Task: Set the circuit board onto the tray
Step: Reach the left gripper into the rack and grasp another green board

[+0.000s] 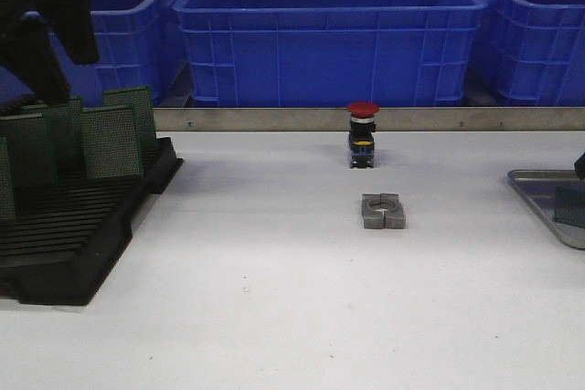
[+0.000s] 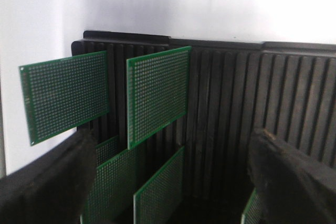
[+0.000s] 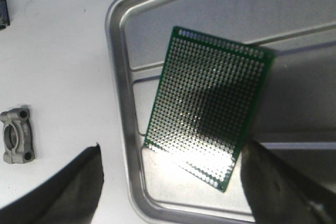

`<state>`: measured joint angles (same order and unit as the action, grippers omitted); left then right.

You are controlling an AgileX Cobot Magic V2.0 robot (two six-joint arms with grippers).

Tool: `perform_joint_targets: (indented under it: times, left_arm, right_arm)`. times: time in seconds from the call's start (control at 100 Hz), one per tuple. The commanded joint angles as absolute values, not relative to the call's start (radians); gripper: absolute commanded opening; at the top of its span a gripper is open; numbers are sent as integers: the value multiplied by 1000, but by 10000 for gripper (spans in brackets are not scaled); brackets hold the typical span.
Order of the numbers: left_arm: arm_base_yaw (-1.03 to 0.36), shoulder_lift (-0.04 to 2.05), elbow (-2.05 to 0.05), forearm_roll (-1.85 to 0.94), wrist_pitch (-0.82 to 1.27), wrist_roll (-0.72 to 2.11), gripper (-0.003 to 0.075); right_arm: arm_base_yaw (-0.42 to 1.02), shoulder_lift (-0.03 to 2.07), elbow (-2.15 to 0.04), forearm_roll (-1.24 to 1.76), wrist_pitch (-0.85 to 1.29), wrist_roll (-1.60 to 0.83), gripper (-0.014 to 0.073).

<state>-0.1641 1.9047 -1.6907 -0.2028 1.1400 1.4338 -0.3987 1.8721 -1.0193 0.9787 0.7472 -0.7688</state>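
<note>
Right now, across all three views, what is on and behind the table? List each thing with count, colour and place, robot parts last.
circuit boards in rack: several, exact count unclear, green, standing upright in the rack's slots
circuit board in tray: one, green, lying flat on the tray floor
tray: one, silver-grey metal, right edge of the table
rack: one, black slotted plastic, left side of the table
push button: one, red cap on a black body, centre rear
clamp block: one, grey metal, centre, in front of the button
crates: several, blue, behind the table
left gripper: black fingers apart, above the rack
right gripper: dark fingers apart, over the tray, holding nothing
</note>
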Motion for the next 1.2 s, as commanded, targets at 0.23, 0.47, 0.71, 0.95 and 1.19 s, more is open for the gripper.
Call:
perform_joint_targets:
  times: [0.23,0.47,0.71,0.95,1.19]
  left_arm:
    - [-164,1910,-1721,-283,1051,1485,556]
    - [-164,1967,-1721,-298,1035,1485,556]
    - [-164,1989,-1721,-324,1033,1485,556]
    - [-164,1989,-1721,-324,1033,1483,422]
    - [-164,1989,-1721,-324,1008,1483,146]
  right_arm:
    - [-406,1827,-1044,1003,776,-779,562]
    - [-406,1827,-1044,1003,776,-779,562]
    - [-406,1827,-1044,1003,776,-779,562]
    - [-406,1827,-1044,1003,776,-779,562]
    - [-406,1827,-1044,1003,773,-779,562]
